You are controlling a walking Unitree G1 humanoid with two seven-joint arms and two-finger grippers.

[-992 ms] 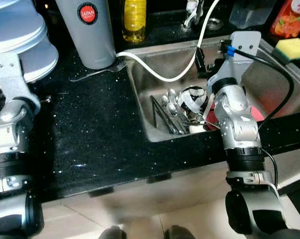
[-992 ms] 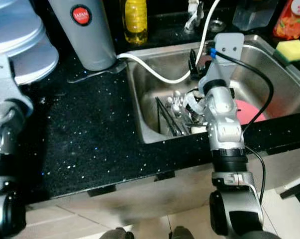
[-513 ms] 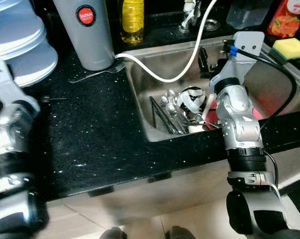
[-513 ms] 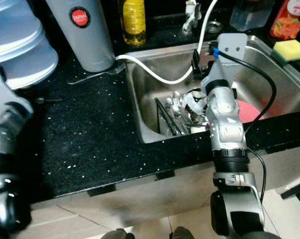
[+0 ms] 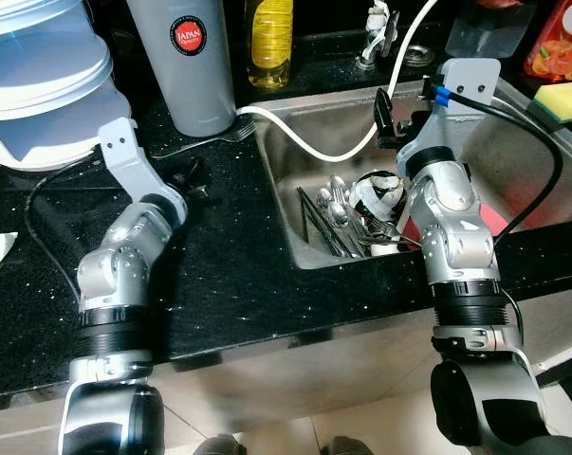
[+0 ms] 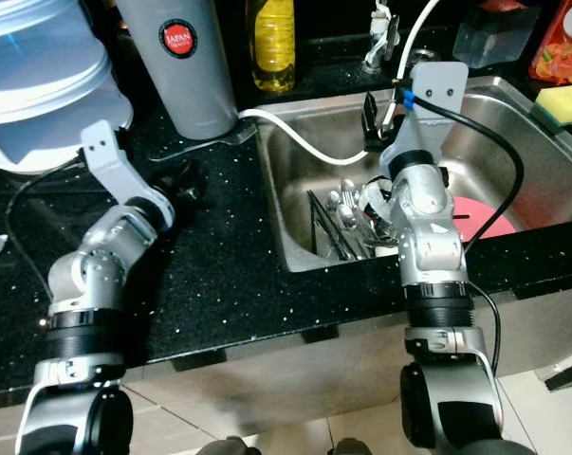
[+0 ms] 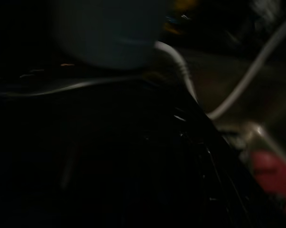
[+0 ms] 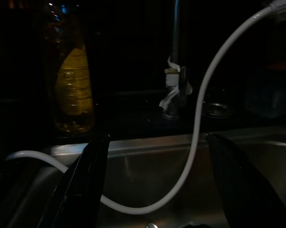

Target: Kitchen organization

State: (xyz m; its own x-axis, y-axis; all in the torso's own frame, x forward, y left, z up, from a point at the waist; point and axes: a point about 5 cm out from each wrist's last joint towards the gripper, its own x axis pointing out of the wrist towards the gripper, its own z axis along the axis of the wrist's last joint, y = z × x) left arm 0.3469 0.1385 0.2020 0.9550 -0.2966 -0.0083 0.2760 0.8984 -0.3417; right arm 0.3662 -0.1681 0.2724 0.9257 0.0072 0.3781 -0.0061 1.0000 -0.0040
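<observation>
The right end effector [image 8: 152, 185] hangs released, fingers [image 8: 81, 180] spread, over the sink [image 5: 295, 123] above the pile of cutlery [image 5: 328, 213]. The left end effector [image 5: 193, 178] moves low over the black desk [image 5: 229, 275] near a fork [image 5: 205, 140]; its state cannot be told. Reaching seems underway; next likely calls for lowering onto the cutlery.

Left pincer [image 5: 193, 177] reaches forward low, while the right pincer [image 8: 157, 185] hangs with fingers spread wide.

Both head views are evenly lit and fairly sharp, with glare speckling the glossy black desk [image 5: 238, 275]. The wrist views are very dark. The left one is blurred and out of focus.
</observation>
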